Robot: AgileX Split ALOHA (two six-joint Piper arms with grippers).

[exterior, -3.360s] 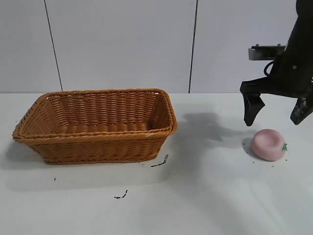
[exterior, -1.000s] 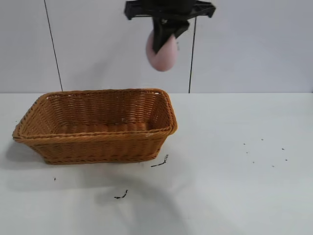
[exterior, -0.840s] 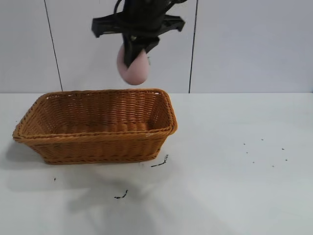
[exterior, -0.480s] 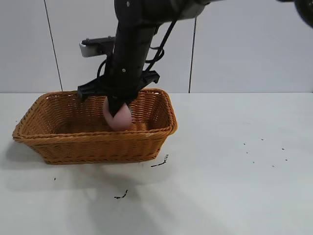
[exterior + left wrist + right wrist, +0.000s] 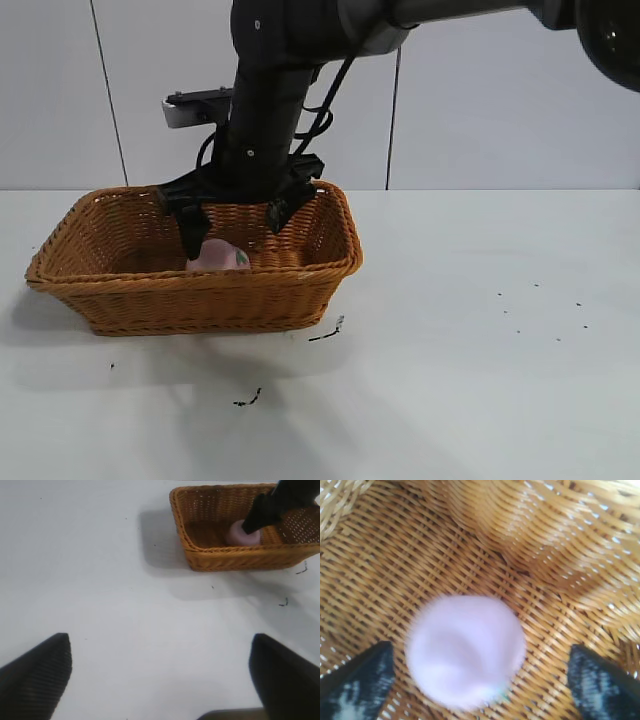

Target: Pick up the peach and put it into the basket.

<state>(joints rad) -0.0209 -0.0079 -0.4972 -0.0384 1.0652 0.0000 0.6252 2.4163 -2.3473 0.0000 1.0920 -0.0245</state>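
Note:
The pale pink peach [image 5: 217, 256] lies on the floor of the orange-brown wicker basket [image 5: 110, 290], free of any grip. It also shows in the right wrist view [image 5: 465, 650] and the left wrist view [image 5: 243, 532]. My right gripper [image 5: 232, 222] reaches down into the basket, open, with one finger on each side of the peach and apart from it. In the right wrist view the right gripper [image 5: 480, 677] straddles the peach above the basket floor [image 5: 470, 560]. My left gripper [image 5: 160, 667] is open and empty above bare table, away from the basket [image 5: 235, 560].
The white table [image 5: 480, 380] carries a few small dark specks [image 5: 325, 333] in front of and to the right of the basket. A pale panelled wall stands behind.
My right gripper carried the peach from above the basket down into it, then opened. The peach now rests on the basket floor, released.

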